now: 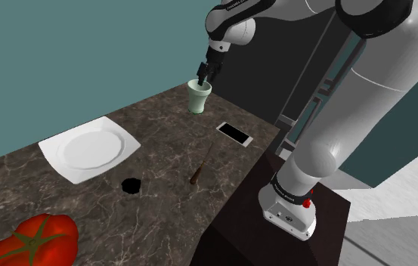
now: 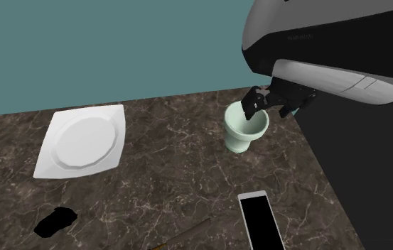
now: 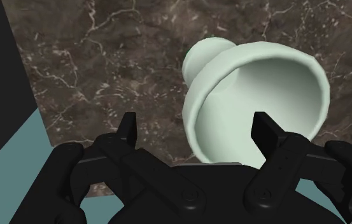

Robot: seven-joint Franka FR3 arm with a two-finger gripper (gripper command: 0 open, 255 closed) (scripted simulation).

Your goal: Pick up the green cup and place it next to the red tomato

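The red tomato point(image 1: 33, 240) lies at one end of the counter point(image 1: 169, 143), partly cut off. Well apart, near the opposite far corner, the pale green cup point(image 1: 198, 98) stands upright just beneath the jaws. These are spread apart astride its rim wall, one finger over the mouth. Whether they touch it cannot be made out.

Shoulder and nearer second exterior views share the cup point(image 1: 198, 97); wrist looks down.

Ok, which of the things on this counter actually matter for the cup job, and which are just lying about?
For the job: pale green cup; red tomato.

Just lying about: white square plate; smartphone; thin brown stick; small black object.
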